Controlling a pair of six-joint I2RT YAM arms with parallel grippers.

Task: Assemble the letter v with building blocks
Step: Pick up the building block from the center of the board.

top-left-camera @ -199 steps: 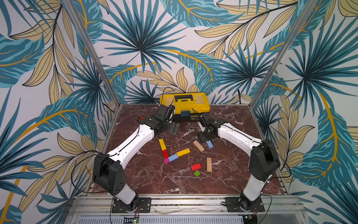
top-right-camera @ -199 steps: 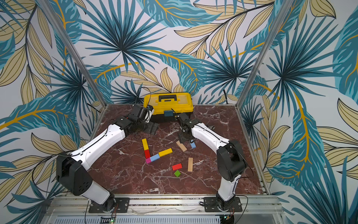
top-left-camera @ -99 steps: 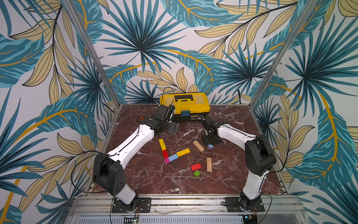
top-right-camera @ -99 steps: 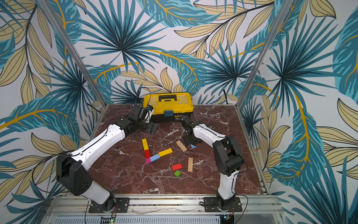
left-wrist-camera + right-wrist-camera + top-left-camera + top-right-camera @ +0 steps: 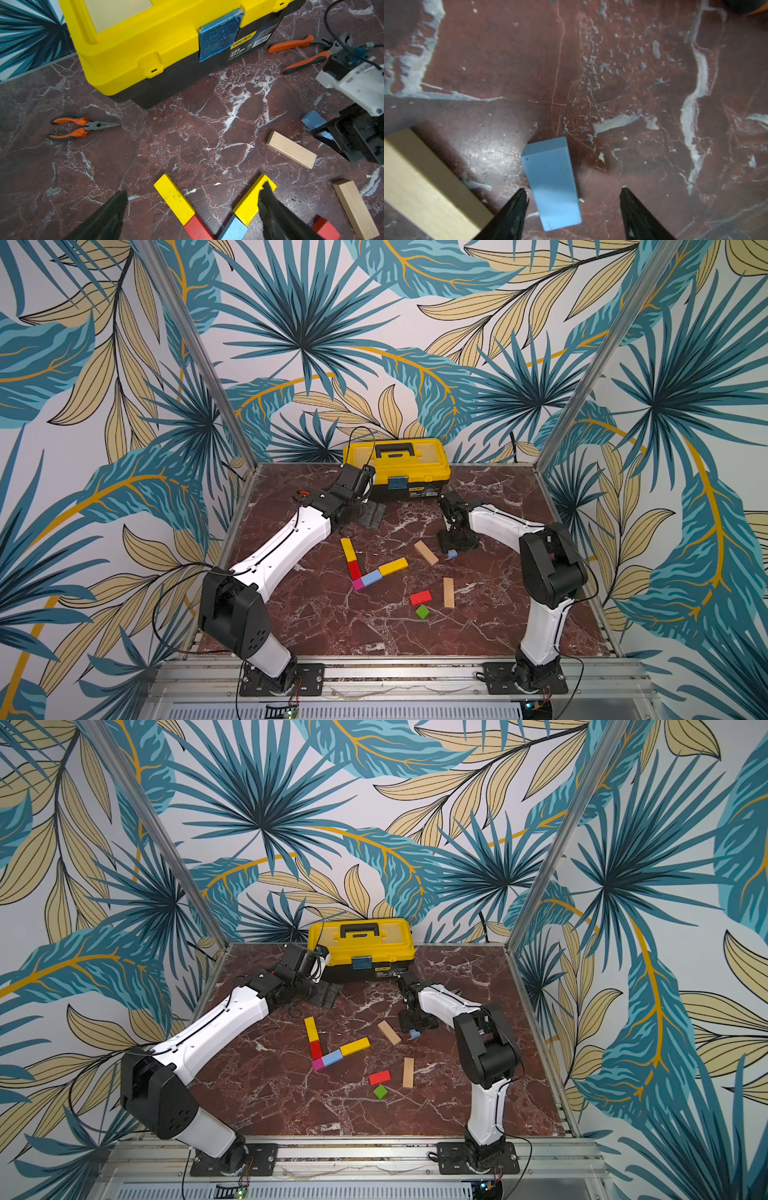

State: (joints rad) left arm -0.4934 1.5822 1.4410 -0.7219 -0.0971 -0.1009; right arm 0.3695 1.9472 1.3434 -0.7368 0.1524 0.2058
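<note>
Ten building blocks on a red marble table (image 5: 316,614), spread in front of a yellow toolbox (image 5: 397,464) in both top views. Laid end to end into a partial V, well in front of the toolbox: a yellow bar (image 5: 348,549), a red block (image 5: 354,569) and a magenta cube (image 5: 357,584) down one arm, a light-blue block (image 5: 372,578) and a second yellow bar (image 5: 393,566) up the other, with magenta at the corner. Loose and farther still from the toolbox: a second red block (image 5: 420,597), a green cube (image 5: 422,611) just beside it, and a tan bar (image 5: 448,592). Nearer the toolbox, toward its right end: a second tan bar (image 5: 426,552) lying aslant and, near it, a second light-blue block (image 5: 552,185) flat on the marble. Lowered over that block, the right gripper (image 5: 573,190), jaws partly apart and straddling it, one finger (image 5: 517,207) close against its side, a clear gap at the other, not clamped. Just in front of the toolbox's left end, the left gripper (image 5: 193,190), spread to its widest and holding nothing. Also by the toolbox: orange-handled pliers (image 5: 83,128) off its left end, a second pair (image 5: 301,52) in front of its right end.
</note>
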